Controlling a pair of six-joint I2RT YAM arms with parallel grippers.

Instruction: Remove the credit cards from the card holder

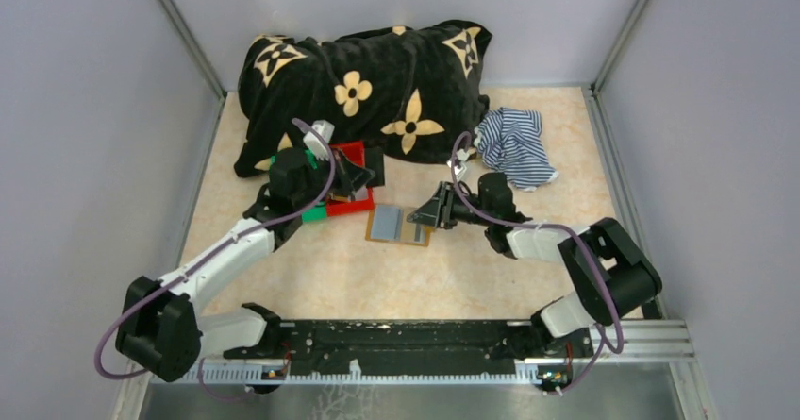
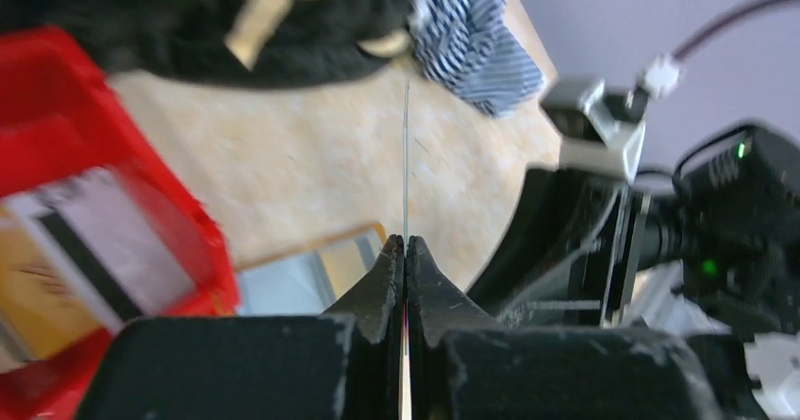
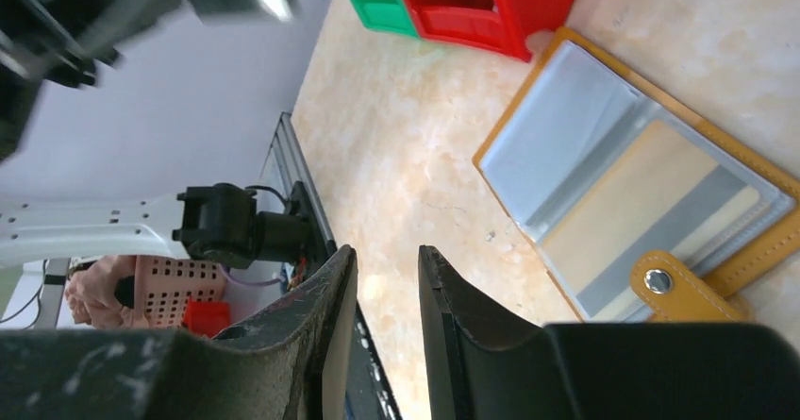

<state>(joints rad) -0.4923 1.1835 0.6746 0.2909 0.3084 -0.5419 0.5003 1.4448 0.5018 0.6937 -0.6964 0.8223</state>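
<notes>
The card holder (image 1: 397, 224) lies open on the table, tan-orange with grey-blue pockets. In the right wrist view one pocket of the card holder (image 3: 566, 127) shows a yellowish credit card (image 3: 641, 208) with a grey stripe, next to the snap tab (image 3: 665, 283). My left gripper (image 2: 406, 241) is shut on a thin credit card (image 2: 406, 156), seen edge-on and sticking straight out of the tips. It hovers at the red bin (image 1: 351, 203), as the top external view shows from above. At the holder's right edge, my right gripper (image 3: 387, 255) is open with nothing between its fingers.
The red bin (image 2: 66, 109) holds other cards, one with a dark stripe (image 2: 99, 245). A green bin (image 3: 377, 0) adjoins it. A black flowered blanket (image 1: 363, 85) fills the back and a striped blue-white cloth (image 1: 514, 144) lies at the back right. The right arm (image 2: 660, 241) is close by.
</notes>
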